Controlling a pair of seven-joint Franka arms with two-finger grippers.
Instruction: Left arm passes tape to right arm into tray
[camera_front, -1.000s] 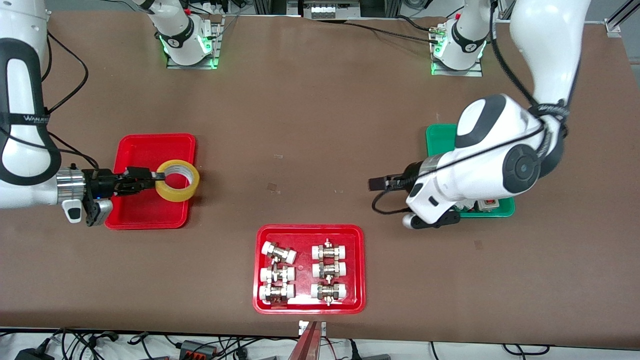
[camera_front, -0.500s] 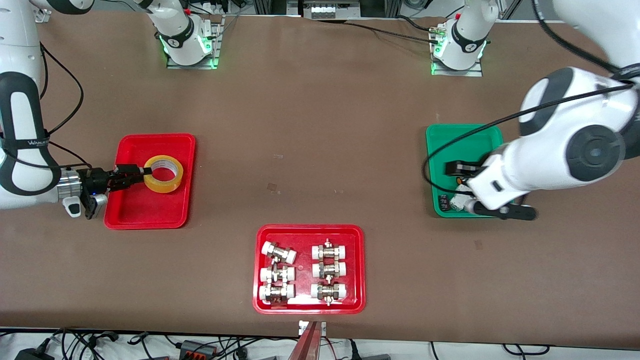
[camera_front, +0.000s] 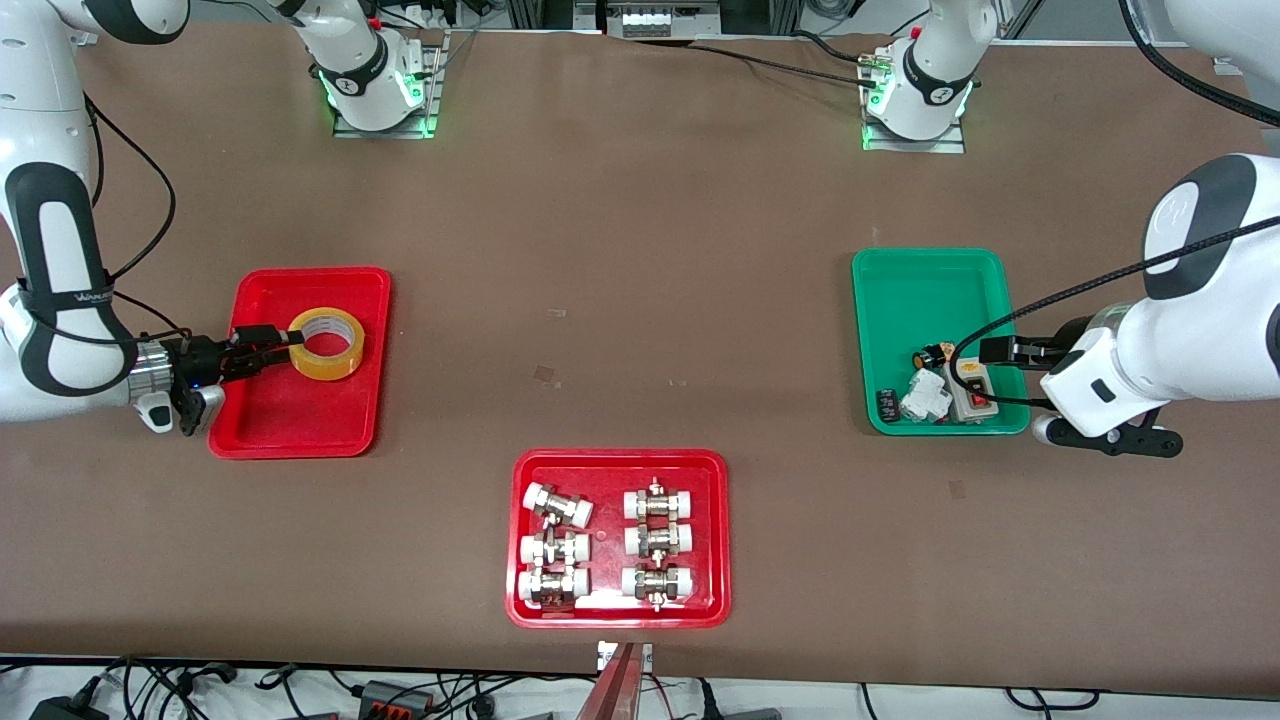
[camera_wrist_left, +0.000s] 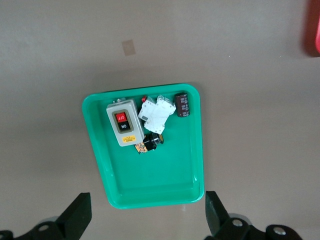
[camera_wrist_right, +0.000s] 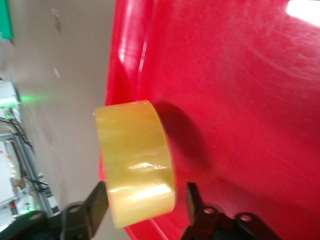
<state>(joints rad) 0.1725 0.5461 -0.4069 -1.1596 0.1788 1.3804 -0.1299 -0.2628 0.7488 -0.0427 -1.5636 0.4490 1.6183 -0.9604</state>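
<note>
The yellow tape (camera_front: 327, 345) lies in the plain red tray (camera_front: 290, 420), in the part nearer the robots' bases. My right gripper (camera_front: 290, 348) reaches in low over the tray's rim at the right arm's end. In the right wrist view its open fingers straddle the tape (camera_wrist_right: 135, 160) with a gap on one side, over the tray's floor (camera_wrist_right: 240, 100); the gripper (camera_wrist_right: 144, 205) does not clamp it. My left gripper (camera_front: 1000, 350) hangs open and empty over the green tray's rim at the left arm's end. It also shows in the left wrist view (camera_wrist_left: 146, 220).
A red tray (camera_front: 525, 610) with several white-capped metal fittings sits near the table's front edge. The green tray (camera_front: 930, 290) holds a grey switch box (camera_front: 972, 388) and small parts; the left wrist view shows the tray (camera_wrist_left: 150, 180) and the box (camera_wrist_left: 123, 122).
My right gripper lowered the tape into the red tray and opened. The left arm drew back toward its end of the table, past the green tray.
</note>
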